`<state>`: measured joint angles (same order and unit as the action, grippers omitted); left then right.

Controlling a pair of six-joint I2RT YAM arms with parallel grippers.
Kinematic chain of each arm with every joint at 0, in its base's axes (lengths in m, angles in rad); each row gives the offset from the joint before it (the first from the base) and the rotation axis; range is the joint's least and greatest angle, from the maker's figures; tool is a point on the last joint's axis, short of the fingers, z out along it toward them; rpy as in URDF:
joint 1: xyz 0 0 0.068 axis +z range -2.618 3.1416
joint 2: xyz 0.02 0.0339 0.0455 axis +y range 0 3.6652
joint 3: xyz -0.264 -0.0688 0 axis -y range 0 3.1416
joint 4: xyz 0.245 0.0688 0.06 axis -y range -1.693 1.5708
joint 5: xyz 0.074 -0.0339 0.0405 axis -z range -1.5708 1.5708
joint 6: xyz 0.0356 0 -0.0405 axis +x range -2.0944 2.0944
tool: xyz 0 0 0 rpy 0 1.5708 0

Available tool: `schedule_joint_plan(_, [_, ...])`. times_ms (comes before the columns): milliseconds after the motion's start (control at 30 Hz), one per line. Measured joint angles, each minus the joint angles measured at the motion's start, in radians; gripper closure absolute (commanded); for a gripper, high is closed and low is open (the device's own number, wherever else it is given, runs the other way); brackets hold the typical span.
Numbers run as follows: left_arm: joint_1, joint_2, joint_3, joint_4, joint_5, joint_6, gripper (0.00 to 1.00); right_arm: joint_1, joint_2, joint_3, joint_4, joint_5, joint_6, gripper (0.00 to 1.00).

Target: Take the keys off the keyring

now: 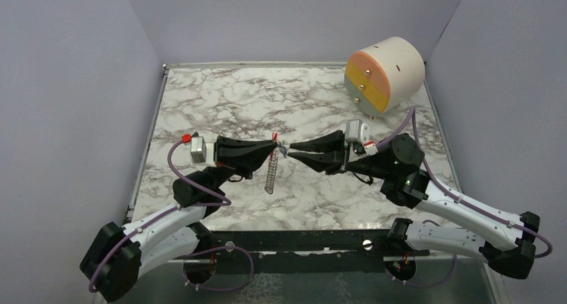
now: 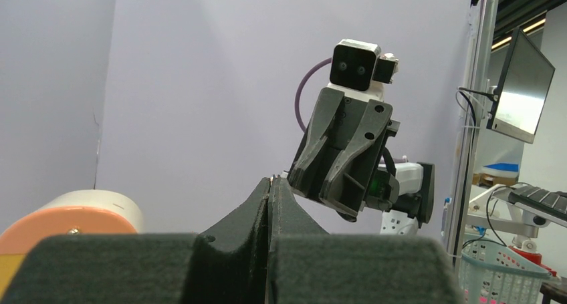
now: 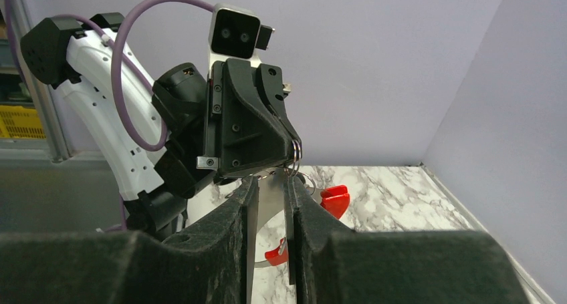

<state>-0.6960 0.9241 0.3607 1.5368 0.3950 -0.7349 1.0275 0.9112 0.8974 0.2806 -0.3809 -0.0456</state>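
Note:
My left gripper [image 1: 273, 145] is shut, and the red end [image 1: 275, 138] of the keyring sits at its tips. The grey coiled strap [image 1: 270, 174] hangs down from there above the marble table [image 1: 220, 103]. In the right wrist view the left gripper [image 3: 292, 147] pinches metal split rings [image 3: 295, 152], with red pieces [image 3: 334, 200] below. My right gripper [image 1: 291, 152] faces it tip to tip, jaws narrowly apart [image 3: 271, 184]. A silvery piece shows in the gap. A tiny bluish-silver bit [image 1: 283, 148], apparently the keys, lies between the two grippers. In the left wrist view, my closed fingers [image 2: 270, 180] hide the keyring.
A white cylinder with a peach and yellow drawer face [image 1: 384, 73] stands at the back right and also shows in the left wrist view [image 2: 67, 217]. Lilac walls enclose the table. A dark metal strip [image 1: 301, 240] runs along the near edge.

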Motion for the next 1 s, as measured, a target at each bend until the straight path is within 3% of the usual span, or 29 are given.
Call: schedule_joint_plan(1000, [-0.015,-0.005,0.0,0.0,0.031,0.01,1.0,0.0,0.088,0.001,0.081,-0.009,-0.005,0.8])
